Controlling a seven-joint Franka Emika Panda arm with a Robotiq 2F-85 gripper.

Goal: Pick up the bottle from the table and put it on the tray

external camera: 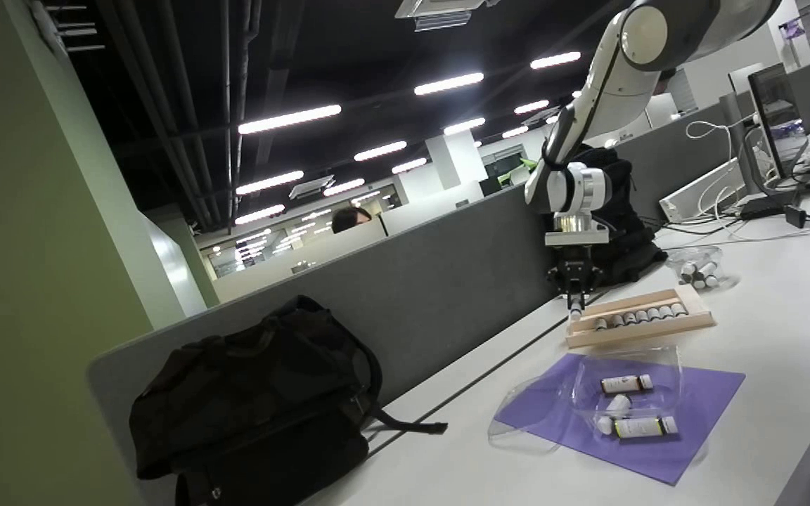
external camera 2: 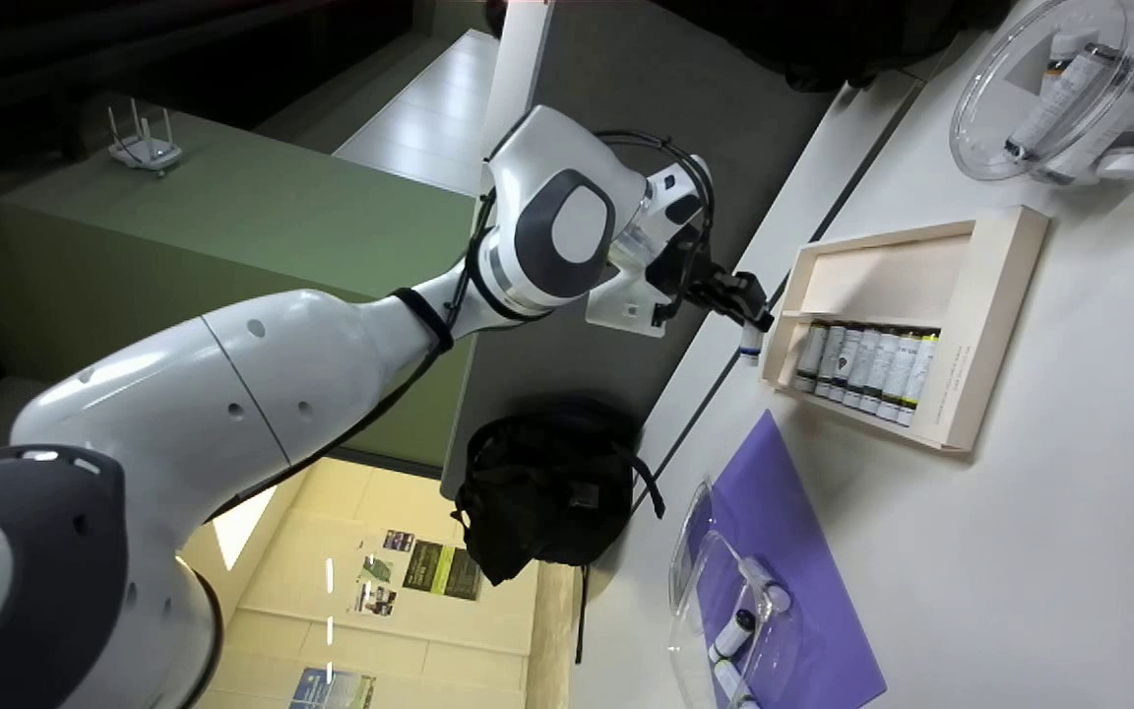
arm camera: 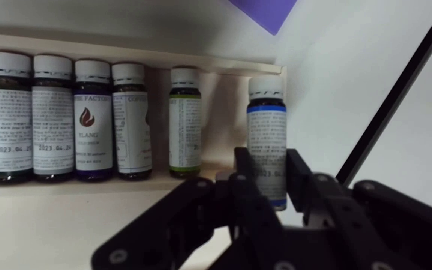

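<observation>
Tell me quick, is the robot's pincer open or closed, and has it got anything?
Pincer: closed, holding a white-capped, blue-banded bottle between its two fingers.

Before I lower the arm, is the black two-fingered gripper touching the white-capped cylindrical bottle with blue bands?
Touching: the wrist view shows the gripper with jaws against both sides of the bottle, no gap visible.
</observation>
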